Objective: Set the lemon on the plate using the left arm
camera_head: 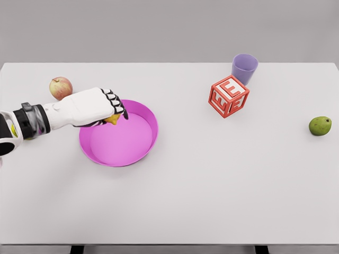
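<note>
Head view shows my left hand (95, 107) curled around the lemon (112, 119), over the pink plate (151, 140) at its ten o'clock rim. Releasing it remains, I judge.

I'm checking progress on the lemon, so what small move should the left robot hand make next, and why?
Probably open the fingers: the left robot hand grips the lemon just over the pink plate near its upper-left rim, so letting go should drop it inside.
</note>
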You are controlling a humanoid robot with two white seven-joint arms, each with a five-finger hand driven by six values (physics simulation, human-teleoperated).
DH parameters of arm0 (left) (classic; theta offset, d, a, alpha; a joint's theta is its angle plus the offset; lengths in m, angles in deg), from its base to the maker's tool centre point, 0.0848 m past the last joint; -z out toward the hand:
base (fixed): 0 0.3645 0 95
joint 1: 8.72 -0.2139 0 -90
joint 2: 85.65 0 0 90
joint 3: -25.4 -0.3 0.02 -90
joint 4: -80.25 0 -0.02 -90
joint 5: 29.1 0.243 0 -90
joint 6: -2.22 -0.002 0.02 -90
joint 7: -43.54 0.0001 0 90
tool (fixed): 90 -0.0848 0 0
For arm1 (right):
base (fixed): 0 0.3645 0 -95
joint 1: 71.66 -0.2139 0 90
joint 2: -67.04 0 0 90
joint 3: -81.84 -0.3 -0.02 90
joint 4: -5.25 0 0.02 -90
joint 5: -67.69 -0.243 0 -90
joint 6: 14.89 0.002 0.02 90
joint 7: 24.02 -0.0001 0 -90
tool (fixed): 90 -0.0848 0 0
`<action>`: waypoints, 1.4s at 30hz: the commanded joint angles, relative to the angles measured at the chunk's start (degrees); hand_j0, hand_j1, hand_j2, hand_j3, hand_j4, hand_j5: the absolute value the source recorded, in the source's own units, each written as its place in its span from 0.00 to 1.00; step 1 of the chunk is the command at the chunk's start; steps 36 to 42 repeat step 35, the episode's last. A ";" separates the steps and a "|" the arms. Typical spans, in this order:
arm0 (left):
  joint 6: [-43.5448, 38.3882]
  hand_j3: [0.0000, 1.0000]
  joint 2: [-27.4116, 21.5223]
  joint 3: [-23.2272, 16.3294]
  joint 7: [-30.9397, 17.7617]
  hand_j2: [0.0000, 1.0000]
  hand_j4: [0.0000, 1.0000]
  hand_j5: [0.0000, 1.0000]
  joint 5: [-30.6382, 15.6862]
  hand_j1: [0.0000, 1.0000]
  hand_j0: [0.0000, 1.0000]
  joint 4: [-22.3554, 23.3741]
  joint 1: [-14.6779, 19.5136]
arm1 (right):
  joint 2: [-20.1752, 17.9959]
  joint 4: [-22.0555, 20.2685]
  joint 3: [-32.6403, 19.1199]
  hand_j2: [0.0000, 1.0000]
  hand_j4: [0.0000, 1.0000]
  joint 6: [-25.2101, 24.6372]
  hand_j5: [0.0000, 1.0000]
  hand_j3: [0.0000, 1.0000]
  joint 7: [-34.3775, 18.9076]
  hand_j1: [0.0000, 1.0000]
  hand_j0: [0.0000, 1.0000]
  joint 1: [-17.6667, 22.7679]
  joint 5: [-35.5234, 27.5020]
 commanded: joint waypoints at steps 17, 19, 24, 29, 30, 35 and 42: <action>-0.16 0.85 -0.59 2.25 0.04 0.85 0.85 0.85 -0.27 0.85 0.85 -1.84 -1.23 | 0.01 0.06 0.01 1.00 1.00 0.00 1.00 1.00 -0.01 1.00 1.00 0.00 0.01; -0.16 1.00 -1.90 5.59 0.04 1.00 1.00 1.00 -2.99 1.00 1.00 -2.98 -3.16 | 0.01 0.06 0.01 1.00 1.00 0.00 1.00 1.00 -0.01 1.00 1.00 0.00 0.01; -0.16 1.00 -12.19 7.00 0.04 1.00 1.00 1.00 -15.38 1.00 1.00 -1.49 -4.57 | 0.01 0.06 0.01 1.00 1.00 0.00 1.00 1.00 -0.01 1.00 1.00 0.00 0.01; -0.16 1.00 -12.98 7.18 0.04 1.00 1.00 1.00 -15.91 1.00 1.00 1.15 -4.92 | 0.01 -0.03 0.01 1.00 1.00 0.00 1.00 1.00 -0.01 1.00 1.00 0.00 0.01; -0.16 1.00 -13.42 7.27 0.04 1.00 1.00 1.00 -16.00 1.00 1.00 1.85 -4.92 | 0.01 0.06 0.01 1.00 1.00 0.00 1.00 1.00 -0.01 1.00 1.00 0.00 0.01; -0.16 1.00 -13.33 7.27 0.04 1.00 1.00 1.00 -15.91 1.00 1.00 1.94 -5.36 | 0.01 -0.03 0.01 1.00 1.00 0.00 1.00 1.00 -0.01 1.00 1.00 0.09 0.01; -0.16 1.00 -13.33 7.27 0.04 1.00 1.00 1.00 -15.91 1.00 1.00 1.94 -5.36 | 0.01 -0.03 0.01 1.00 1.00 0.00 1.00 1.00 -0.01 1.00 1.00 0.09 0.01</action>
